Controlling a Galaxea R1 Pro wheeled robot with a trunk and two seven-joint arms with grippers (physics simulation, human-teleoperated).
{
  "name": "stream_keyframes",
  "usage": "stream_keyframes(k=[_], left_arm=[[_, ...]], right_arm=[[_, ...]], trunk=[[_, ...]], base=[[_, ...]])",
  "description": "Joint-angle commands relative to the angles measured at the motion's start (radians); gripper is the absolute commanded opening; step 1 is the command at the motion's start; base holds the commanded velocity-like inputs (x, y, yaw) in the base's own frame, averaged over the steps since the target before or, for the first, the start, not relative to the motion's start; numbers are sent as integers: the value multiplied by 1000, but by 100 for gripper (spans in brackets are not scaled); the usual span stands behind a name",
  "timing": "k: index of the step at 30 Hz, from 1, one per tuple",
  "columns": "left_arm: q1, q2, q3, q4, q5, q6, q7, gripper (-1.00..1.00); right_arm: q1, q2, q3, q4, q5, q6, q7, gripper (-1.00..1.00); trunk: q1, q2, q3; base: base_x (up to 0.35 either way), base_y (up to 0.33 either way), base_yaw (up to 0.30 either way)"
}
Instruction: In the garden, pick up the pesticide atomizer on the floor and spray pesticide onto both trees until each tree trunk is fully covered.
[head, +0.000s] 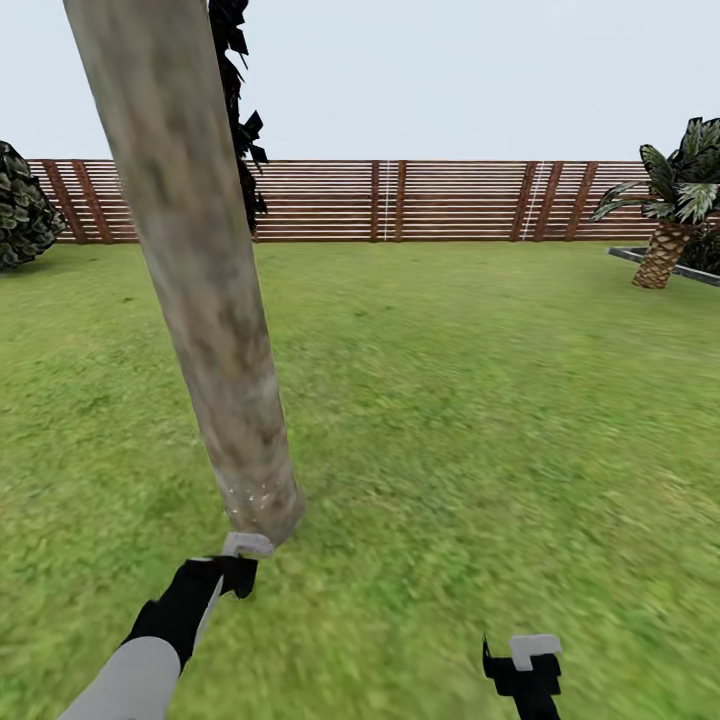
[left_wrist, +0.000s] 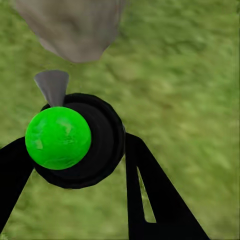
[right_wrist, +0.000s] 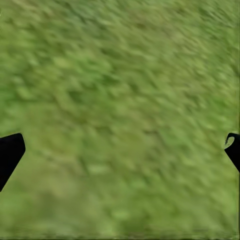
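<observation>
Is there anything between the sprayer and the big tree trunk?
No, nothing visible. The left claw holds the sprayer, its nozzle aimed at the tree trunk base just ahead, with grass below.

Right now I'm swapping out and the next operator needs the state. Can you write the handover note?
Left gripper: jaws shut on the pesticide atomizer, its grey nozzle aimed at the base of the tree trunk, close but apart from it.
Right gripper: open and empty, low over the grass.
Done: atomizer picked up and brought to the trunk base.
Left: spray until this trunk is covered; coverage so far cannot be judged. Then do the second tree.
</observation>
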Motion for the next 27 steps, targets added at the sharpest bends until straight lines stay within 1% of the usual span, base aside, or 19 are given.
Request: stream_keyframes(k=[1, 3, 4, 6, 7, 8, 9, 10, 13, 14, 15, 17, 18, 20, 22, 23, 24, 25, 27], left_arm=[[2, 4, 0, -49, 0, 19, -2, -100], [8, 6, -3, -114, 0, 79, -4, -100], [11, 3, -6, -142, 0, 109, -4, -100], [9, -10, -13, -156, 3, 132, -5, -100], [5, -30, -34, -158, 5, 137, -3, -100], [0, -70, -63, -160, 7, 141, 0, -100], [-6, -80, -69, -162, 9, 151, 1, -100], [-10, -70, -62, -168, 8, 160, -1, -100], [-9, 7, -17, -184, 12, 169, -7, -100], [-4, 45, -3, -187, 14, 171, -14, -100], [-2, 57, -2, -188, 13, 172, -17, -100], [0, 59, -2, -189, 11, 172, -18, -100], [0, 55, -7, -190, 11, 171, -19, -100], [-10, 7, -69, -191, 11, 171, -18, -100], [-12, -18, -89, -191, 13, 171, -18, -100], [-14, -39, -98, -191, 13, 172, -18, -100], [-25, -54, -103, -191, 14, 173, -18, -100], [-40, -56, -104, -191, 13, 180, -18, -100], [-56, -52, -102, -196, 12, 210, -18, -100]], right_arm=[[0, 0, 0, 6, 0, 0, 0, 100], [0, 0, 0, 11, -1, 0, 0, 100], [0, 1, 0, 13, -1, 0, 0, 100], [0, 2, 0, 14, -1, 0, 0, 100], [0, 1, 0, 14, 0, 0, 0, 100], [0, 0, 0, 14, 0, 0, 0, 100], [0, 1, 0, 14, 0, 0, 0, 100], [0, 1, 0, 14, 0, 0, -1, 100], [0, 1, 0, 14, 0, 0, 0, 100], [0, 1, 0, 14, 0, 0, 0, 100], [0, 2, 1, 13, -1, 0, 0, 100], [0, 3, 1, 12, 0, 0, 0, 100], [0, 3, 2, 11, 0, 0, 0, 100], [0, 4, 2, 7, 0, 0, 0, 100], [0, 4, 2, 7, 0, 0, 0, 100], [0, 4, 2, 6, 0, 0, 0, 100], [0, 4, 2, 7, -1, 0, 0, 100], [0, 4, 1, 8, -1, 0, 0, 100], [0, 4, 1, 9, -1, 0, 0, 100]], trunk=[[0, 0, 0], [0, 0, 0], [0, 0, 0], [0, 0, 0], [0, 0, 0], [0, 0, 0], [0, 0, 0], [0, 0, 0], [0, 0, 0], [0, 0, 0], [0, 0, 0], [0, 0, 0], [0, 0, 0], [0, 0, 0], [0, 0, 0], [0, 0, 0], [0, 0, 0], [0, 0, 0], [0, 0, 0]], base=[[-180, 48, 0], [-87, 23, 0], [-24, 7, 0], [-9, 3, 0], [-3, 1, 0], [-1, 0, 0], [0, 0, 0], [0, 0, 0], [0, 0, 0], [0, 0, 0], [-22, 0, 0], [-194, 0, 0], [-269, 0, 0], [-328, 0, 0], [-266, 0, 0], [-114, 0, 0], [-47, 0, 0], [-24, 0, 0], [-13, 0, 0]])
